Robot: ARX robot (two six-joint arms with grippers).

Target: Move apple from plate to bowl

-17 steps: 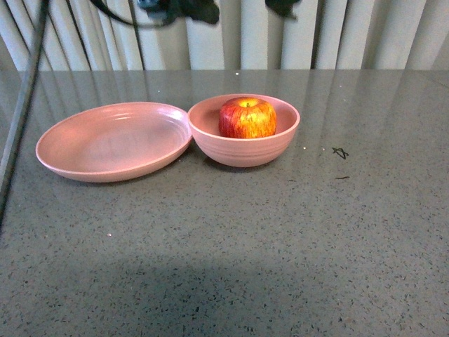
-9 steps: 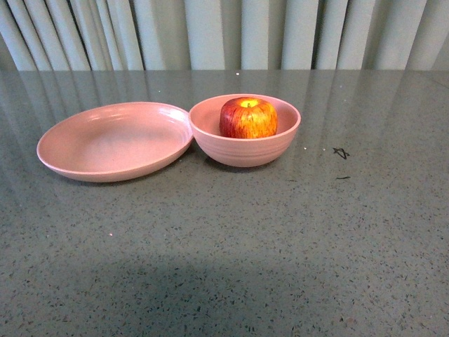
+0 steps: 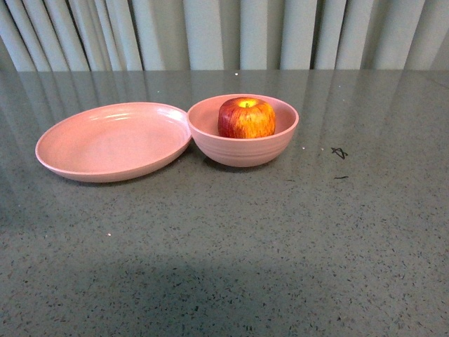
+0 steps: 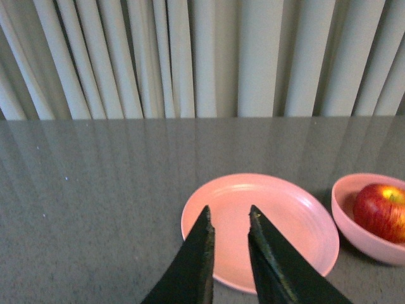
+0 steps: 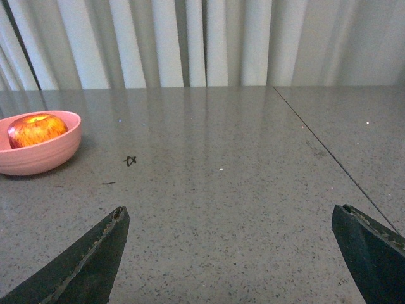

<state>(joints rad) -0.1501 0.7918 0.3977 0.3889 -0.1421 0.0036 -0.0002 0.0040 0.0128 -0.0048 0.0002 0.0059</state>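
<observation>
The red apple (image 3: 246,118) with yellow streaks sits inside the deep pink bowl (image 3: 243,149). The shallow pink plate (image 3: 112,140) lies bare just left of the bowl, its rim touching it. Neither arm shows in the front view. In the left wrist view my left gripper (image 4: 228,219) is shut and empty, raised above the table on the near side of the plate (image 4: 297,221), with the bowl (image 4: 354,225) and apple (image 4: 381,211) beyond. In the right wrist view my right gripper (image 5: 231,218) is open wide and empty over bare table, well away from the bowl (image 5: 38,155) and apple (image 5: 37,129).
The grey speckled table (image 3: 231,246) runs to a wall of pale vertical blinds (image 3: 224,31). A small black mark (image 3: 340,152) lies on the table right of the bowl. A thin seam line (image 5: 329,155) crosses the table in the right wrist view.
About two seconds ago dark arm parts and a cable showed at the top and left of the front view; they are gone now. The apple, bowl and plate have not moved.
</observation>
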